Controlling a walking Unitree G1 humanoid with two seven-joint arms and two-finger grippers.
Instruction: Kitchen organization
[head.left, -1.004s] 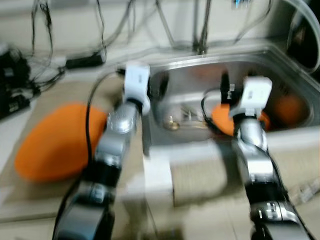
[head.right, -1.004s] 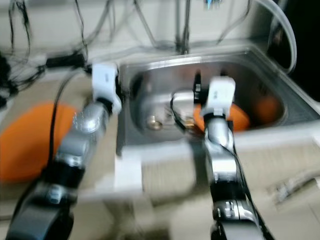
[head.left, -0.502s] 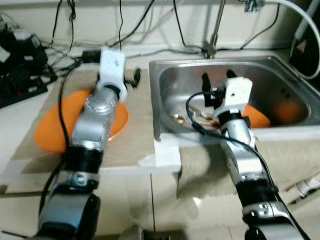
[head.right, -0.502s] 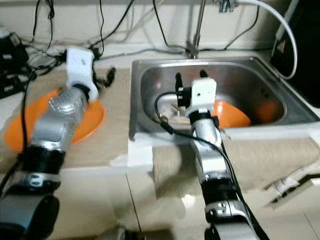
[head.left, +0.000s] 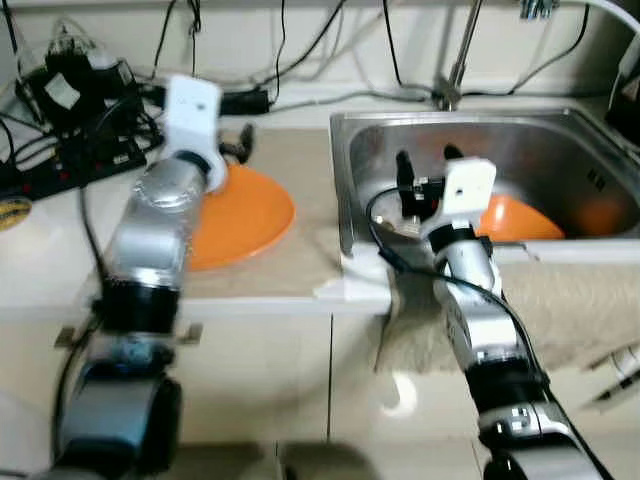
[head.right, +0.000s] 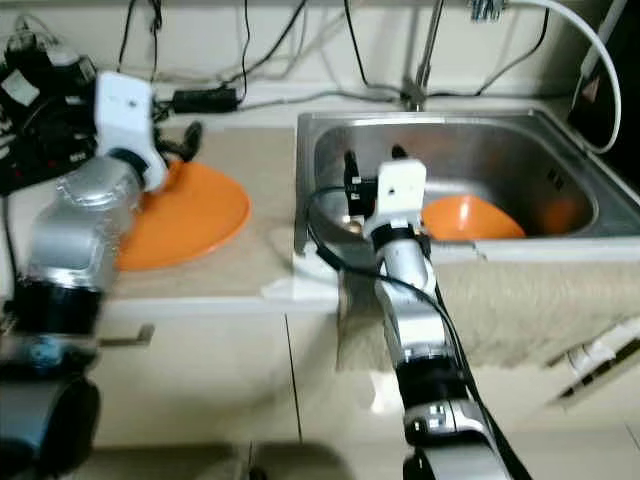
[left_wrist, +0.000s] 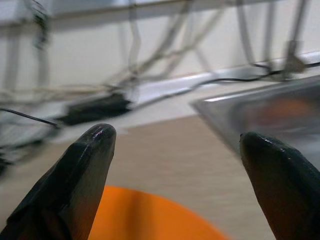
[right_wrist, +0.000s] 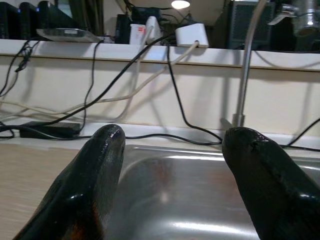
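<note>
An orange plate (head.left: 245, 215) lies on the beige counter left of the steel sink (head.left: 560, 135). My left gripper (head.left: 235, 148) hovers open above the plate's back edge; between its fingers in the left wrist view are the plate (left_wrist: 150, 222) and the counter. In the sink, an orange bowl (head.left: 515, 218) leans near the front wall, with its orange reflection on the steel at the far right. My right gripper (head.left: 426, 165) is open above the sink's front left part, holding nothing. Its wrist view looks across the basin (right_wrist: 175, 200) toward the faucet (right_wrist: 245, 65).
Power strips and tangled cables (head.left: 75, 105) crowd the back left of the counter. A faucet (head.left: 455, 60) rises behind the sink. A beige towel (head.left: 570, 305) hangs over the counter front below the sink. A white scrap (head.left: 350, 285) sits at the counter edge.
The camera has steadied and the whole scene has slid to the right. My left gripper has swung left, from near the sink's rim to above the plate's back edge. The right gripper has also moved left and slightly down.
</note>
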